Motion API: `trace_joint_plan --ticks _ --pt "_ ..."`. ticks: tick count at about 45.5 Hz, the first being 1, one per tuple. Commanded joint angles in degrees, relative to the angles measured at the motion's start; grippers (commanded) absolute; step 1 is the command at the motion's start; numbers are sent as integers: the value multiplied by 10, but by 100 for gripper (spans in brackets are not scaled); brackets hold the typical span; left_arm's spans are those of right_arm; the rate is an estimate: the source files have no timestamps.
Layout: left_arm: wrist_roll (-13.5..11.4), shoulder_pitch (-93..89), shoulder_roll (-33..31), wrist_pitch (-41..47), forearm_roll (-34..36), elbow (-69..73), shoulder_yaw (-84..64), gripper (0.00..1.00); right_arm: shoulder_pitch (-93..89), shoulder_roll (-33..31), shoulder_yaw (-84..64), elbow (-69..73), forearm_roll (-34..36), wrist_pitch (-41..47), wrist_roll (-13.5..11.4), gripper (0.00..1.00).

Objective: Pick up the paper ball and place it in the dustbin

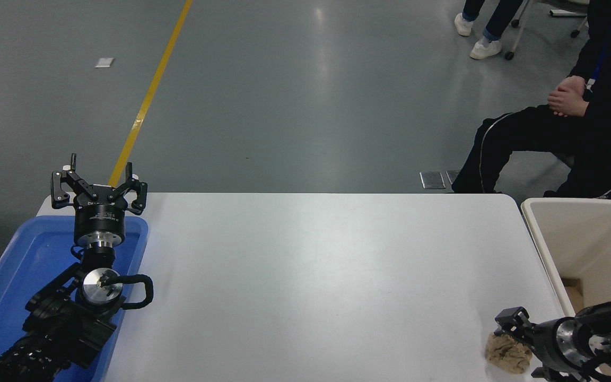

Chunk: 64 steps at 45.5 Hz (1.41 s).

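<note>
The right gripper (pixel 512 339), jaws spread, straddles the paper ball (pixel 507 354) on the table (pixel 311 276). Lifting and the dustbin (pixel 544 244) remain ahead.

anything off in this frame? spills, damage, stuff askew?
Nothing stands out. The paper ball lies on the white table near its right edge, with the right tool at it. The dustbin stands upright beside the table. The left tool is parked, open, over the blue tray.

Paper ball (pixel 507 354) on table (pixel 311 276), near right; dustbin (pixel 544 249) beside table's right edge
</note>
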Motion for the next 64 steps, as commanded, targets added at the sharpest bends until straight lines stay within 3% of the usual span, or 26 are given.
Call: trace_joint_plan --ticks 1,4,5,18,25,37,49,64 --pt "0 0 0 0 -1 0 0 99 -13 14 11 -13 -5 -6 1 29" --pt "0 0 0 0 0 0 0 99 -13 15 10 -12 -8 -5 1 12" --pt "0 0 0 0 -1 0 0 99 -13 16 10 -12 -10 -3 1 0" --pt "0 0 0 0 0 0 0 99 19 4 11 -1 -61 1 3 0" --pt "0 0 0 0 0 0 0 99 78 -38 -4 41 -71 21 2 0" --pt "0 0 0 0 0 0 0 99 347 -15 -204 160 -101 61 3 0" --pt "0 0 0 0 0 0 0 99 590 32 -308 211 -102 207 4 0" --pt "0 0 0 0 0 0 0 99 820 57 -317 245 -102 402 5 0"
